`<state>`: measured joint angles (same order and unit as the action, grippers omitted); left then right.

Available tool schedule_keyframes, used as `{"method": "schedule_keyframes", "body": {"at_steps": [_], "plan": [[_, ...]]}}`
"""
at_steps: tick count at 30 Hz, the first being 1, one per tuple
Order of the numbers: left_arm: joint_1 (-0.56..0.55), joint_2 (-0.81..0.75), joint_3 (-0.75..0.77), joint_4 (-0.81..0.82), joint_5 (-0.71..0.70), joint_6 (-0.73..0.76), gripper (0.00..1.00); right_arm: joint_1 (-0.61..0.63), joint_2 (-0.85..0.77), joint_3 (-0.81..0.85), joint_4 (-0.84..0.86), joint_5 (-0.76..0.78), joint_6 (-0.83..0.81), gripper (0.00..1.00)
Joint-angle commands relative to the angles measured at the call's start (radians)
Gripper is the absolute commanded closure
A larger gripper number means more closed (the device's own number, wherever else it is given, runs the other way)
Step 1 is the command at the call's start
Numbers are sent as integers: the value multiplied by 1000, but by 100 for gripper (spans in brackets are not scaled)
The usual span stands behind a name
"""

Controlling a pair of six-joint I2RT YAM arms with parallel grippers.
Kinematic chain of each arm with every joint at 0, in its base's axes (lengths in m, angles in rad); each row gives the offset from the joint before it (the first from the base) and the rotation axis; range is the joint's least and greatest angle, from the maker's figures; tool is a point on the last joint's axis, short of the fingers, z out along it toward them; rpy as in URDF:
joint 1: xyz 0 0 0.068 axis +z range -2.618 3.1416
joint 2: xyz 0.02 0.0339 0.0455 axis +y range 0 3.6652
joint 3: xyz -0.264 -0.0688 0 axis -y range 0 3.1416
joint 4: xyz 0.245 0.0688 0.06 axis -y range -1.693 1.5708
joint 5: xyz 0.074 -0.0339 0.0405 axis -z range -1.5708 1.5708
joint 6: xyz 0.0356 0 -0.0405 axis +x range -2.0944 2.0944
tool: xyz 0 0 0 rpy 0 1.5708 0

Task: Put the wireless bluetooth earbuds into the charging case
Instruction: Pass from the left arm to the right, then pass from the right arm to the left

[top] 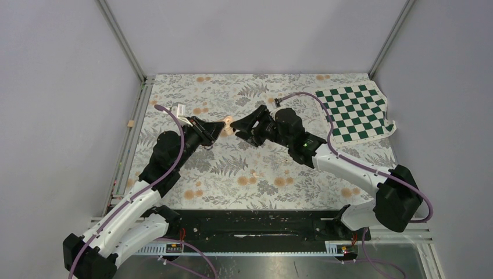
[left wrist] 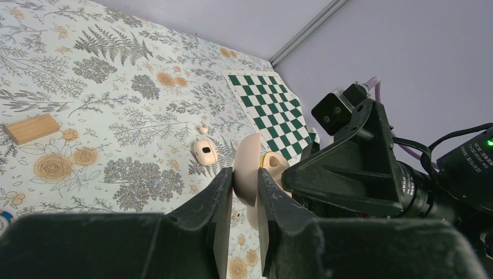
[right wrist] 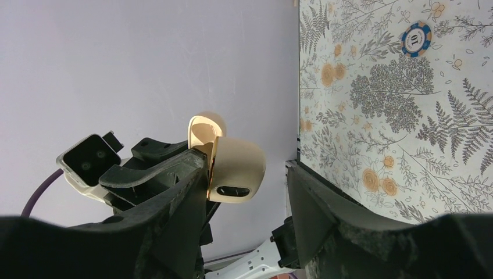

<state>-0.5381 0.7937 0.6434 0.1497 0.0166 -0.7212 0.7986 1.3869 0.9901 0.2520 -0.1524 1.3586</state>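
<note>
The charging case [top: 228, 122] is peach-beige and hangs open above the table's middle. My left gripper [top: 218, 129] is shut on one half of it [left wrist: 249, 165], and the other half [left wrist: 275, 164] sticks out to the right. My right gripper [top: 240, 127] faces it from the right. In the right wrist view its jaws stand wide apart [right wrist: 247, 164] around the case's body [right wrist: 238, 168], which lies against one finger and clear of the other. One pale earbud [left wrist: 204, 151] lies on the floral cloth beyond the case, with a tinier pale piece [left wrist: 203, 129] behind it.
A green-and-white chess mat [top: 354, 113] lies at the back right. A small wooden block [left wrist: 32, 129] lies at the left edge [top: 131, 123]. A blue poker chip [right wrist: 416, 38] lies on the cloth. Metal frame posts stand at the back corners.
</note>
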Motion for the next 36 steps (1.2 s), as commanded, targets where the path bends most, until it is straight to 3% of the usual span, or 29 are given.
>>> {"method": "schedule_keyframes", "body": {"at_steps": [1,10,13,17,19,25,29,36], "plan": [[-6,-13,12,44,-21,18,100,11,14,53,24,-12,8,41],[-10,-7,15,31,-21,26,100,11,23,49,65,-22,20,49],[-9,-7,16,27,6,26,100,11,21,58,56,-22,10,55],[-9,-12,21,11,12,26,100,11,22,50,50,-23,4,70],[-10,-12,35,-19,8,24,87,11,24,37,61,-33,1,78],[-9,-10,124,-193,3,45,6,-4,15,-6,91,-100,-93,83],[-9,-13,221,-345,53,122,1,-41,26,-14,126,-237,-156,86],[-6,84,484,-719,268,252,1,-81,10,26,-45,-424,-449,86]]}}
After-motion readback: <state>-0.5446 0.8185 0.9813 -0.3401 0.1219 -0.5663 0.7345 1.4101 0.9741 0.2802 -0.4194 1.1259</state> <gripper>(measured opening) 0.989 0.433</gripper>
